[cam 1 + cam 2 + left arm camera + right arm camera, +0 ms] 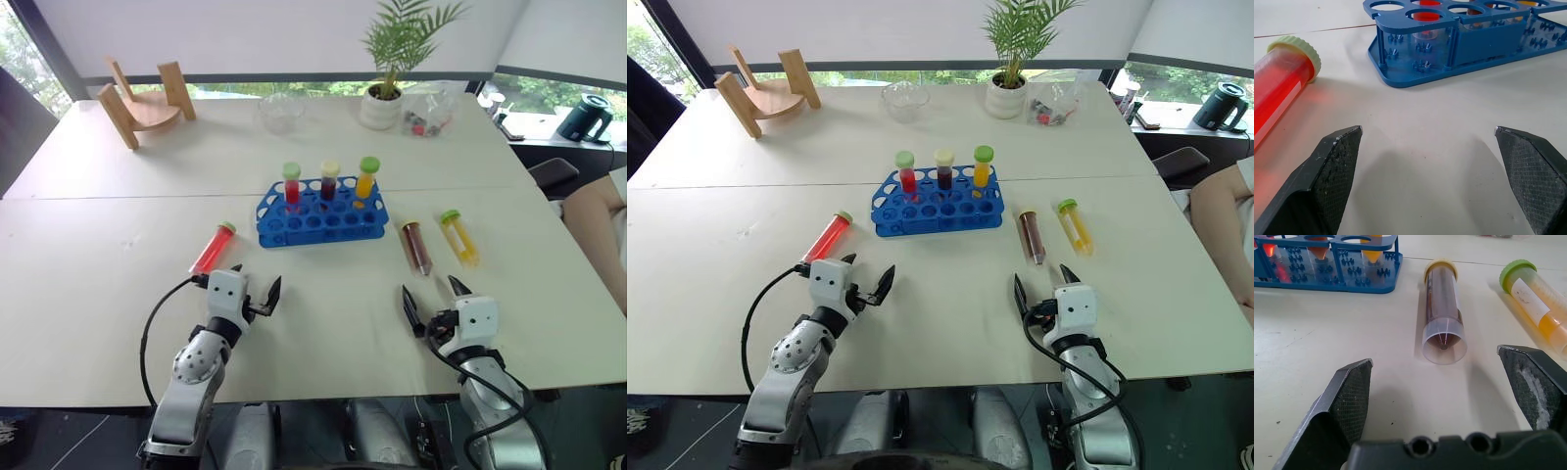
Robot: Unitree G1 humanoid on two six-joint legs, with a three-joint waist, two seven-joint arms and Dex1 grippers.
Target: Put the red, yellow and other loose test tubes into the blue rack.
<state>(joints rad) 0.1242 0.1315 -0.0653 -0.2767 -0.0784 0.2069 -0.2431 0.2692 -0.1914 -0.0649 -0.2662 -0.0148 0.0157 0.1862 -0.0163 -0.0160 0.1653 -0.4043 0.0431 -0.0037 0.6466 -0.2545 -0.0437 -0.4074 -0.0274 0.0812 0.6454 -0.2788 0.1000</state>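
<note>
The blue rack (321,212) sits mid-table with three capped tubes upright in its back row — red, dark and orange. A loose red tube (213,249) lies just left of the rack, close ahead of the left gripper (257,286), whose fingers stand wide apart and empty. To the rack's right lie a dark brown tube (416,247) and a yellow tube (458,237) side by side, apart from each other; the right gripper (435,299) hovers near them, fingers spread, holding nothing. Farther back stand a wooden stand (145,103), a glass bowl (281,112), a potted plant (392,59) and a plastic bag (431,113) — all well apart from the rack. Bare table (323,323) lies between grippers and tubes.
</note>
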